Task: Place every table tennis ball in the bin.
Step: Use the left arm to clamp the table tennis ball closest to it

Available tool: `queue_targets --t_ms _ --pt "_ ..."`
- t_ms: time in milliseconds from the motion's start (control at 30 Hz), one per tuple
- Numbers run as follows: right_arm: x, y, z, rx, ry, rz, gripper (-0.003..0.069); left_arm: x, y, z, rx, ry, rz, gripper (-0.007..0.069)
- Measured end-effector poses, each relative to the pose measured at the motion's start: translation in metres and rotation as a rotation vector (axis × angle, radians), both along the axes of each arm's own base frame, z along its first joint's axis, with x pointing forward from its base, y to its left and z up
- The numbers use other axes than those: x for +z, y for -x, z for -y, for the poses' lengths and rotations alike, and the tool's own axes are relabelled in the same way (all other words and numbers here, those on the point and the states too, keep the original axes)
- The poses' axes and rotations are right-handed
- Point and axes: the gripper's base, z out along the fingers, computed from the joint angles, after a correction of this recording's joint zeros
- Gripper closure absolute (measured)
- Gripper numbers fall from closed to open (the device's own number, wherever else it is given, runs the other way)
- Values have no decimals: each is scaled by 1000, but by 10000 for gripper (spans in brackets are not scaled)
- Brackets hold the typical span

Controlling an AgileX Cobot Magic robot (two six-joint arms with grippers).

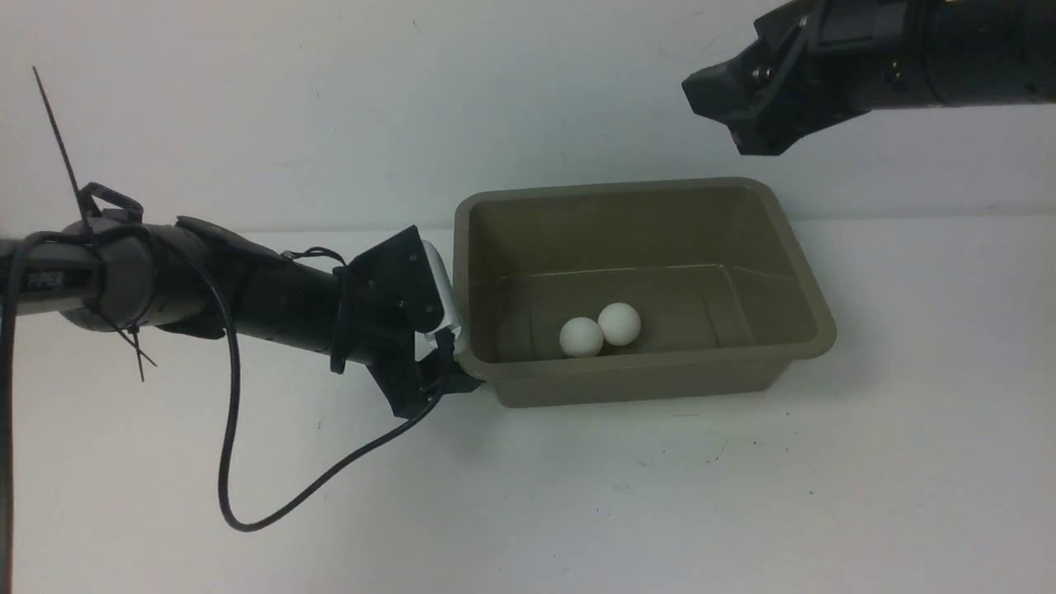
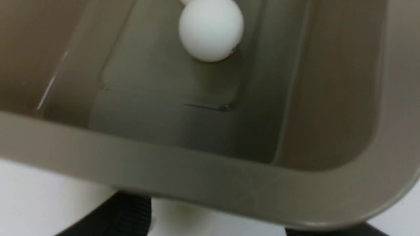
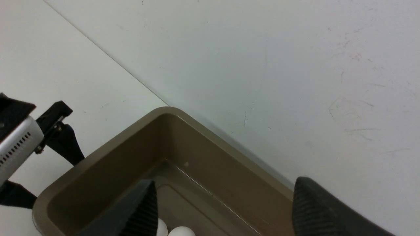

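Note:
The taupe bin (image 1: 627,188) stands mid-table with two white table tennis balls (image 1: 582,337) (image 1: 619,323) touching on its floor. Any other balls are out of view. My left gripper (image 1: 458,371) sits low against the bin's near left corner, its fingertips tucked under the flared rim. In the left wrist view (image 2: 218,229) its jaws stand wide apart below the rim (image 2: 197,173), with only white surface between them; one ball (image 2: 211,29) lies inside. My right gripper (image 1: 718,115) hangs open and empty, high over the bin's far right; its wrist view (image 3: 226,180) shows both balls (image 3: 180,231).
A white wall rises just behind the bin (image 3: 98,150). A black cable (image 1: 231,445) loops from the left arm down onto the table. The left wrist's silver camera housing (image 3: 19,144) sits close beside the bin's left wall.

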Motion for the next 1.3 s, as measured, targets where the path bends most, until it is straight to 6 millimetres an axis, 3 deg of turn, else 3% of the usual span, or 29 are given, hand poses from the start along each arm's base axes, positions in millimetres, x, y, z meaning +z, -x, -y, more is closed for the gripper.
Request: queue_targets --t_ms 133,433,833,933,1100,1300 --pt "0 0 0 1 2 1 158 -5 0 13 13 -38 19 134" --pt "0 0 0 3 5 2 158 -17 -6 8 103 -77 7 134" --pt "0 0 0 3 5 2 158 -18 -9 5 134 -100 20 139" --pt "0 0 0 3 5 2 158 -18 -9 5 149 -94 9 179" --pt "0 0 0 3 6 3 158 -18 -9 5 164 -84 -4 335" --pt "0 0 0 4 8 5 158 -18 -7 7 141 -63 -22 335"
